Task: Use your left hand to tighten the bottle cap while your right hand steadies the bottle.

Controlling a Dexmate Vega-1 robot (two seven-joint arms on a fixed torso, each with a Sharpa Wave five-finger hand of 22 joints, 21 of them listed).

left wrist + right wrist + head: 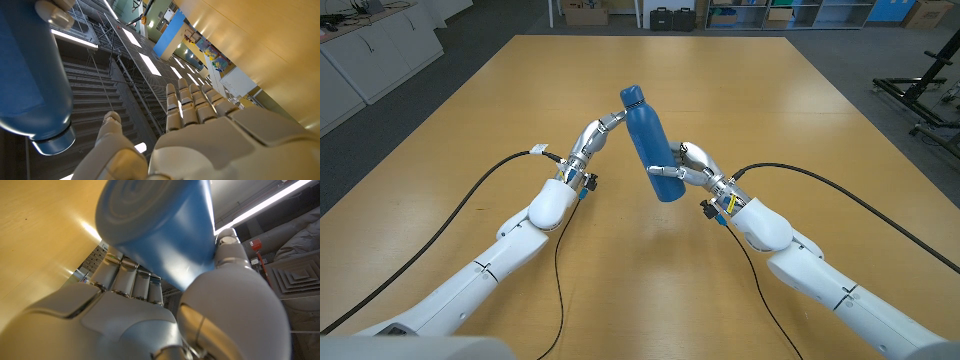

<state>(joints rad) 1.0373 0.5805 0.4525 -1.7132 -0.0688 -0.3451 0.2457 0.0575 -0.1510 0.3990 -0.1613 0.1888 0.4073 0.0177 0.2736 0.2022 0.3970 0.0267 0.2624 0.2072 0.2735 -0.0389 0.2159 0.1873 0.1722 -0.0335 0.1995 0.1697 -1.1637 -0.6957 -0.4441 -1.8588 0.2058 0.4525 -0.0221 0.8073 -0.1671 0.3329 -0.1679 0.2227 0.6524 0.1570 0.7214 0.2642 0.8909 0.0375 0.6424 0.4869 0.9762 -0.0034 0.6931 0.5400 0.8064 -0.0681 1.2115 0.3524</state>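
A blue bottle (650, 145) is held tilted above the wooden table (520, 90), its blue cap (633, 97) pointing up and away. My right hand (690, 165) grips the lower body; in the right wrist view its fingers (125, 275) and thumb wrap the bottle (160, 235) near its base. My left hand (592, 138) reaches in beside the upper part, just below the cap. The left wrist view shows this hand (200, 130) with straight fingers and nothing in it, beside the bottle (30, 75) and its cap (52, 142), with the thumb nearest.
Black cables (470, 195) trail from both arms across the table. Boxes and cases (670, 15) line the far wall beyond the table's back edge. White cabinets (370, 45) stand at the left, and a black frame (930, 95) stands on the floor at the right.
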